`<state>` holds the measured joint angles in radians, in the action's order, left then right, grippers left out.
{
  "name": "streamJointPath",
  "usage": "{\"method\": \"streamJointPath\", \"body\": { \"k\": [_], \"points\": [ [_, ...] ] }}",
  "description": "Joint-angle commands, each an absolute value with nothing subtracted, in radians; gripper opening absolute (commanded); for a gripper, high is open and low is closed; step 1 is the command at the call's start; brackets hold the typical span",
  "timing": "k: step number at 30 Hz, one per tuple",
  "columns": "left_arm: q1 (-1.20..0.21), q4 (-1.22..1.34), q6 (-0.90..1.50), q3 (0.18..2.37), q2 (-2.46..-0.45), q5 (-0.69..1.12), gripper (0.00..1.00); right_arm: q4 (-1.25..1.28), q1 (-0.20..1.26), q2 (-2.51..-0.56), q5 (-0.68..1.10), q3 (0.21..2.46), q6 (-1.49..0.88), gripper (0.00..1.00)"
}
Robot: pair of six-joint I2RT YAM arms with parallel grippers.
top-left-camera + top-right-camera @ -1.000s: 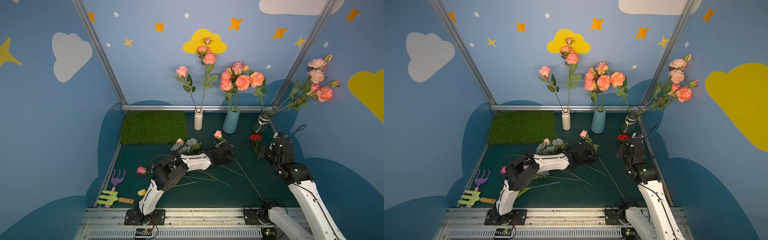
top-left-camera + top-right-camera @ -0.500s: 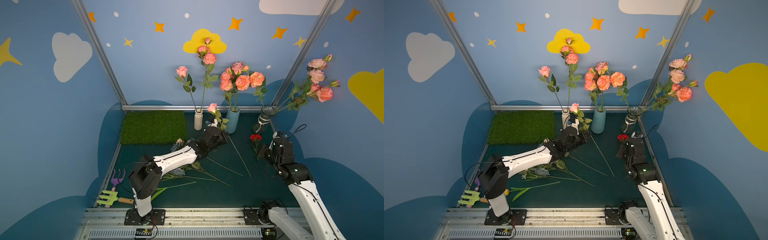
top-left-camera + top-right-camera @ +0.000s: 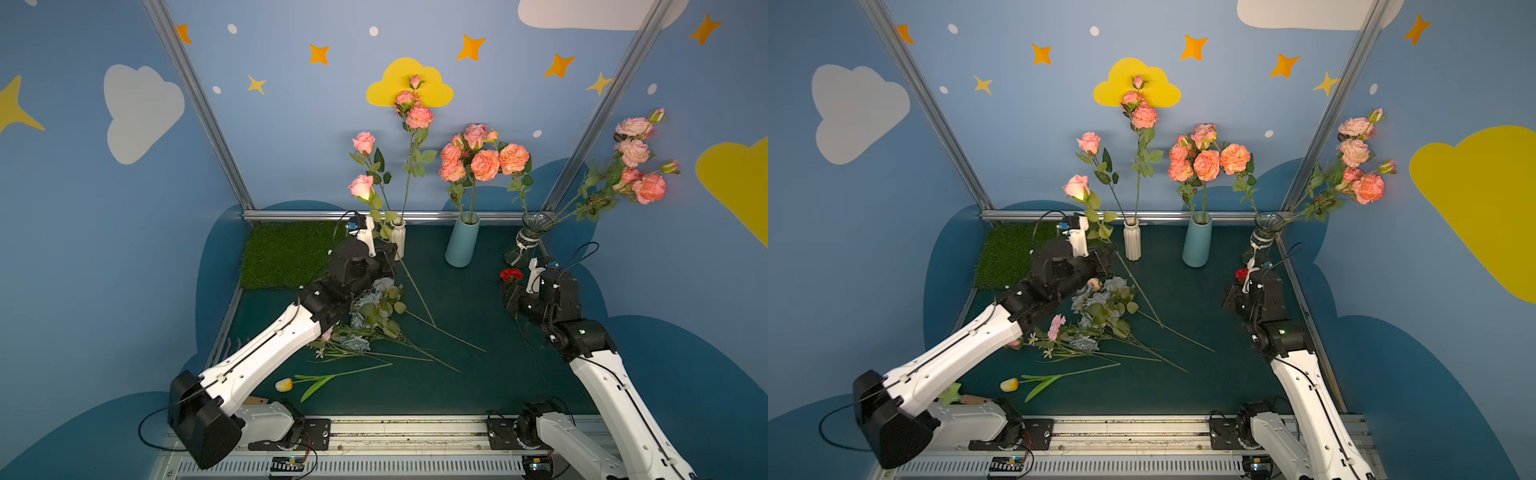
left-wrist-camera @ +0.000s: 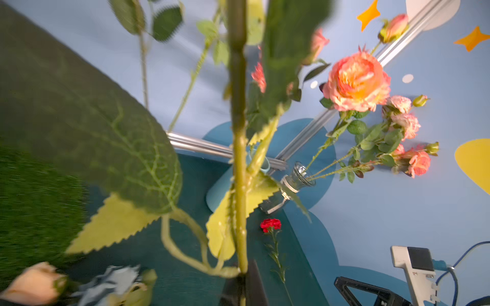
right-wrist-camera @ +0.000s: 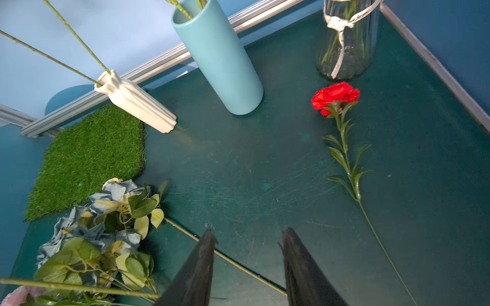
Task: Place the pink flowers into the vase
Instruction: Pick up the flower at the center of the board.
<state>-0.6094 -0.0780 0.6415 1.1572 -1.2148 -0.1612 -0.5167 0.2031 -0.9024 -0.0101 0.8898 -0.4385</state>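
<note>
Here, a pink rose point(image 3: 361, 187) is held tilted by its stem, clenched in the left gripper point(image 4: 244, 280), its bloom raised near the white vase point(image 3: 397, 241). The grip is shown in the left wrist view, where the bloom is cut off; in both top views the jaws are visible too. Three vases are counted, the white one, a blue vase point(image 3: 461, 245) and a glass vase point(image 3: 525, 245), each with pink flowers point(image 3: 484, 164). A pink bloom point(image 3: 1056, 326) on the table point(image 3: 457, 374) is partly hidden by the arm point(image 3: 955, 357). The right gripper point(image 5: 246, 235) is seen released above the table.
</note>
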Motion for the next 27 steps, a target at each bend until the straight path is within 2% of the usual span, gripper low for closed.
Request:
{"method": "streamJointPath", "body": {
  "k": [1,7,12,17,27],
  "points": [
    [-0.540,-0.205,0.575,1.122,-1.126,-0.112,0.02,-0.462,0.234,-0.940,0.075,0.919,-0.409,0.43],
    [-0.443,-0.296,0.543,1.132,-1.039,0.041,0.02,-0.400,0.364,-1.027,0.137,0.994,-0.354,0.43],
    [-0.380,-0.312,0.529,1.140,-1.034,0.254,0.02,-0.317,0.437,-1.128,0.328,1.062,-0.317,0.42],
    [-0.337,-0.225,0.561,1.102,-1.045,0.481,0.02,-0.265,0.514,-1.203,0.484,1.112,-0.290,0.40],
    [-0.325,-0.175,0.597,1.107,-1.104,0.659,0.02,-0.150,0.574,-1.244,0.714,1.149,-0.308,0.38]
  ]
}}
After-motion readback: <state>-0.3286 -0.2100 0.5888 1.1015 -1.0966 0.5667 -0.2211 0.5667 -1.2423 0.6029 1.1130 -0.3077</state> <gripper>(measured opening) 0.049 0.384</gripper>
